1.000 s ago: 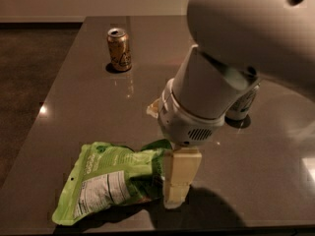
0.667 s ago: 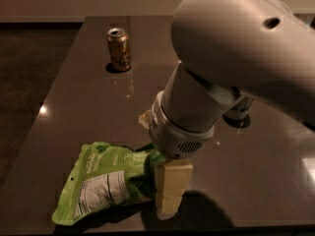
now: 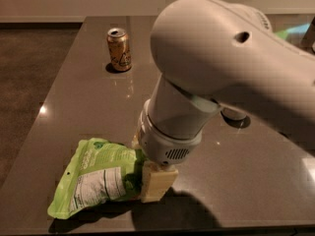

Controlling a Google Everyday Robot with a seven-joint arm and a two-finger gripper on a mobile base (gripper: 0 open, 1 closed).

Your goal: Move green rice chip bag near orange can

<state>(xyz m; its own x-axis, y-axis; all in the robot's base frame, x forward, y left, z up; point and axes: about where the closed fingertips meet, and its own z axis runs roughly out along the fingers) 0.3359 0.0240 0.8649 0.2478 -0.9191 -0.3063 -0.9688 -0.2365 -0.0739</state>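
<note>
Smooth pale grey arm (image 3: 221,58) with a bulbous, rounded shell and one small dark oval hole. Directly above the gripper (image 3: 156,185), a ringed wrist cuff (image 3: 165,144) bears a small vent grille. The gripper, cream and blocky, sits low near the front edge of the table (image 3: 88,107).

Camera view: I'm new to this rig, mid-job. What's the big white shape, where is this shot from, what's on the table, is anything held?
The big white shape is the robot's one arm, seen from close above. This is the only view; where its camera sits is not known. At the arm's lower end is the gripper, down near the front edge of the dark table, against the right end of the green rice chip bag, which lies flat on the table. Whether the bag is gripped cannot be seen. The orange can stands upright at the far left, well apart from the bag.
</note>
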